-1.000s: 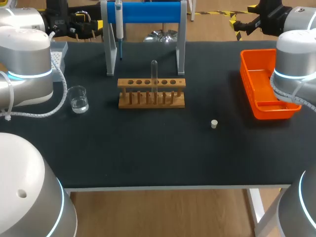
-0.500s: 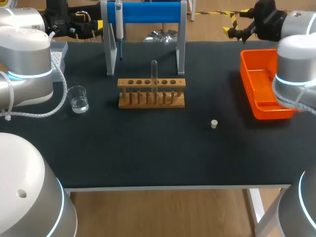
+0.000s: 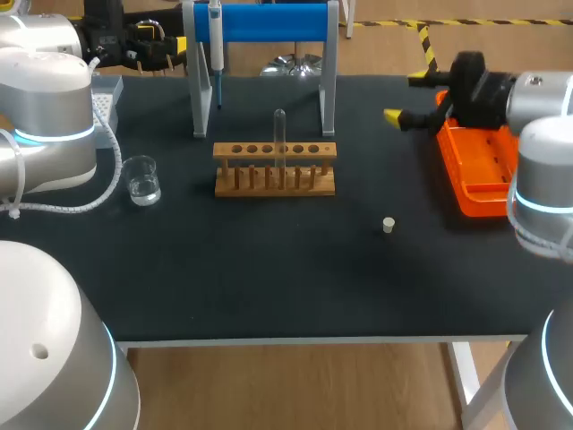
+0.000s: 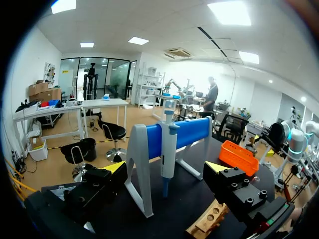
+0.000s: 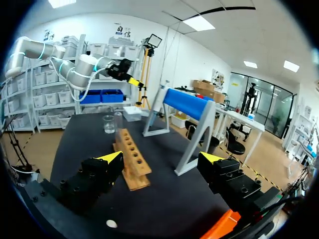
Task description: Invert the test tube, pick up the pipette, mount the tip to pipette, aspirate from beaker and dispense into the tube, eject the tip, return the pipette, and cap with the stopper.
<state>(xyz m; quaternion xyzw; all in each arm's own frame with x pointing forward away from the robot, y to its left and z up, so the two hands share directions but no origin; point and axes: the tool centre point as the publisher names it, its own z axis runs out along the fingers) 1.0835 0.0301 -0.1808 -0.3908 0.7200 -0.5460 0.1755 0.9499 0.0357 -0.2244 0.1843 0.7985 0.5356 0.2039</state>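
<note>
A clear test tube (image 3: 279, 134) stands in the wooden rack (image 3: 275, 168) at mid-table. The pipette (image 3: 216, 45) hangs on the blue stand (image 3: 264, 22) behind it. A glass beaker (image 3: 142, 179) with some liquid sits left of the rack. The small white stopper (image 3: 389, 225) lies on the mat to the right. My right gripper (image 3: 406, 98) hovers open beside the orange tray's far end, holding nothing, its fingers facing the rack (image 5: 132, 159). My left gripper (image 4: 167, 167) is open and empty at the back left, with the pipette (image 4: 167, 149) ahead of it.
An orange tray (image 3: 474, 161) lies along the right side of the table. A grey tip box (image 3: 106, 98) sits at the far left, behind the beaker. Black mat stretches in front of the rack to the table's near edge.
My right gripper has swung from the back right corner leftward and nearer, to over the table beside the orange tray. The left arm and the objects have not moved.
</note>
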